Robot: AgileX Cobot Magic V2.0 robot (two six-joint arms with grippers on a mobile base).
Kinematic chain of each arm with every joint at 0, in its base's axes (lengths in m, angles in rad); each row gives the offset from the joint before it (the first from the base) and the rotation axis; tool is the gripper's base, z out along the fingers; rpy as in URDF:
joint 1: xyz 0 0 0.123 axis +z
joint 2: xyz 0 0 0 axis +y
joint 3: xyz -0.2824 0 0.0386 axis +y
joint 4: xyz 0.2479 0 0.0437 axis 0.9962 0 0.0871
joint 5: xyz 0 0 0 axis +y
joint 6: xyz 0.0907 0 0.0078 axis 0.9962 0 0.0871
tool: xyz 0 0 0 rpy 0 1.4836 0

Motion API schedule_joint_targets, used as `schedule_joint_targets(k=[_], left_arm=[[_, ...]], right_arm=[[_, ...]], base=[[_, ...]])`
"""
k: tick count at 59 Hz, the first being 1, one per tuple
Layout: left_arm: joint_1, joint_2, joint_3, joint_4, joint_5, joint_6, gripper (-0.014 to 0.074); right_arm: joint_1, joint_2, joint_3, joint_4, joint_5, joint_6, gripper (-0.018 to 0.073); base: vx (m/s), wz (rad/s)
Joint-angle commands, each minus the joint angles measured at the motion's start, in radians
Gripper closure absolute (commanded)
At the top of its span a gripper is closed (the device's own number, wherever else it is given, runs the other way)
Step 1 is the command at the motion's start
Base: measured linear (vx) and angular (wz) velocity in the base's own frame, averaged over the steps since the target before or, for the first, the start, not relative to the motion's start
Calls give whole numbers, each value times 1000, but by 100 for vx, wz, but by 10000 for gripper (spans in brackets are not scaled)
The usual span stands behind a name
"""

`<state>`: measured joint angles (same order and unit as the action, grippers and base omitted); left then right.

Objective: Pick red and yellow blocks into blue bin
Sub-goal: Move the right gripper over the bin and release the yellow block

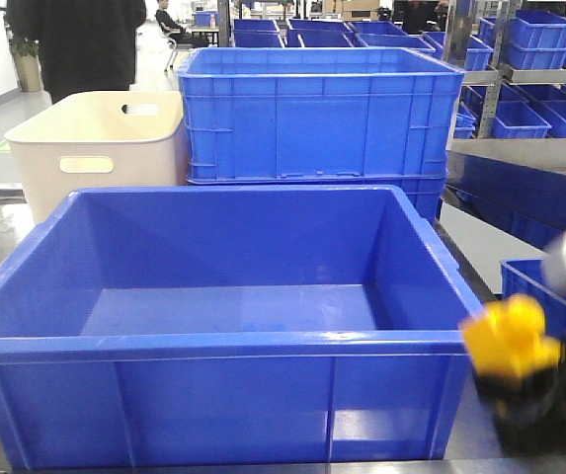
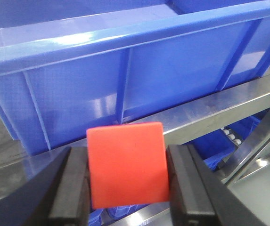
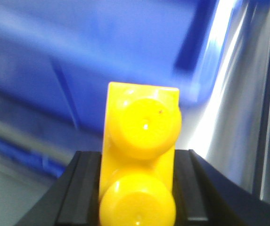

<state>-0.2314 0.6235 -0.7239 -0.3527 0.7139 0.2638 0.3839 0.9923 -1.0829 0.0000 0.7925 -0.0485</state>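
Behind blue bin [image 1: 213, 346]: cream tub [image 1: 95, 148], ribbed crate [image 1: 322, 114]. Left jaws clamp red cube [image 2: 127, 164]; right jaws clamp yellow brick [image 3: 142, 160].

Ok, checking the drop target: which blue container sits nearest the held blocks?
The blue bin in front, wide with a thick rolled rim; the taller ribbed blue crate stands behind it beside the cream tub.

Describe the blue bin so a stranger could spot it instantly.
Among the tubs in the front view, the blue bin is the nearest, in front of the cream tub and the ribbed blue crate. It alone is low and wide with sloping walls.
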Motion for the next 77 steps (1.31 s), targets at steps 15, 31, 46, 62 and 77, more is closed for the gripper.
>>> schedule_joint_targets(k=[15,31,46,62,77], left_arm=[[-6,-3,-27,-26,-69,-3,353],[-6,-3,-27,-26,-69,-3,353],[-6,-3,-27,-26,-69,-3,353],[-6,-3,-27,-26,-69,-3,353],[-6,-3,-27,-26,-69,-3,353]], right_arm=[[-1,340,-462,89,-36,-159,331],[-1,668,-716,90,-28,-160,309],[-1,795,-744,91,-30,-153,95],[-1,748,-744,91,-14,-140,-80],[-1,533,-648,192,0,-202,-5]], base=[[0,0],[0,0],[0,0],[0,0],[0,0]])
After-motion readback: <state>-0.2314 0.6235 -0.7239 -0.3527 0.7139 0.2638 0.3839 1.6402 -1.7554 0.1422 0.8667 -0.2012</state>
